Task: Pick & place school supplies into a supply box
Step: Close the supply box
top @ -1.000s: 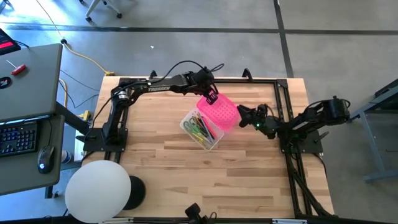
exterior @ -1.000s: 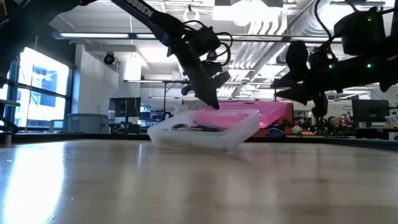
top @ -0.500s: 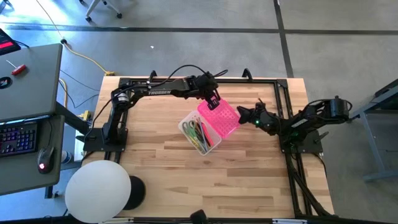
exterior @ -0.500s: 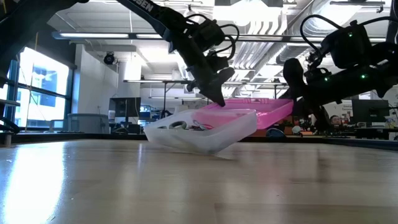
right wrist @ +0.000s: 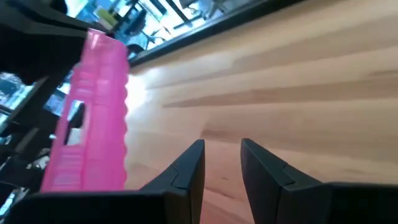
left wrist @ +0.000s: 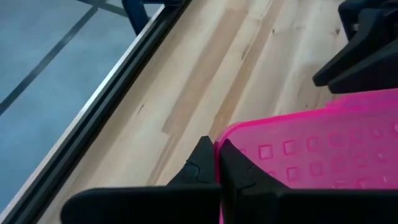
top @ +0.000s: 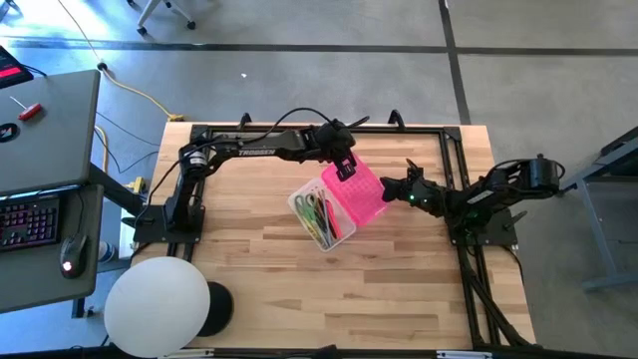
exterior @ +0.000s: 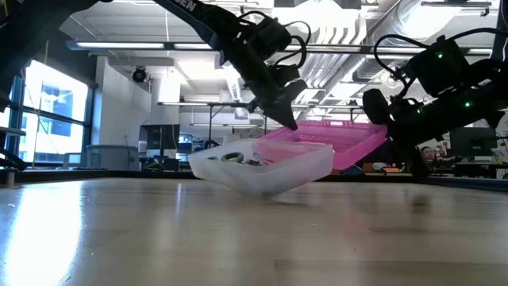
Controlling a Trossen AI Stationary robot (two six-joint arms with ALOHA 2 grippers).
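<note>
The supply box stands open at the table's middle. Its clear base [top: 317,215] holds several pens and pencils [top: 319,209] and sits tilted in the low view [exterior: 262,168]. The pink lid [top: 356,192] slopes up from the base toward the right [exterior: 343,141]. My left gripper [top: 346,168] is shut on the lid's far edge. My right gripper [top: 390,185] hovers open and empty just right of the lid, which shows in its wrist view [right wrist: 93,112]. The scissors are not made out. My left gripper pinches the pink lid's far edge near a corner [left wrist: 219,149] between its two fingertips [left wrist: 200,163]. It comes slanting down from the table's far left side [exterior: 284,117]. The lid is raised at a slant, still joined to the clear base.
Bare wooden table [top: 299,279] lies all around the box. A black metal frame [top: 454,150] runs along the table's edges. A round white lamp [top: 158,304] stands at the near left corner, and a desk with a keyboard [top: 30,219] stands off the table's left.
My left gripper has moved a little toward the table's near right with the lid's edge. The lid has tipped from nearly flat to a slant, its right end higher, and the base has shifted slightly. My right gripper has come down a little.
</note>
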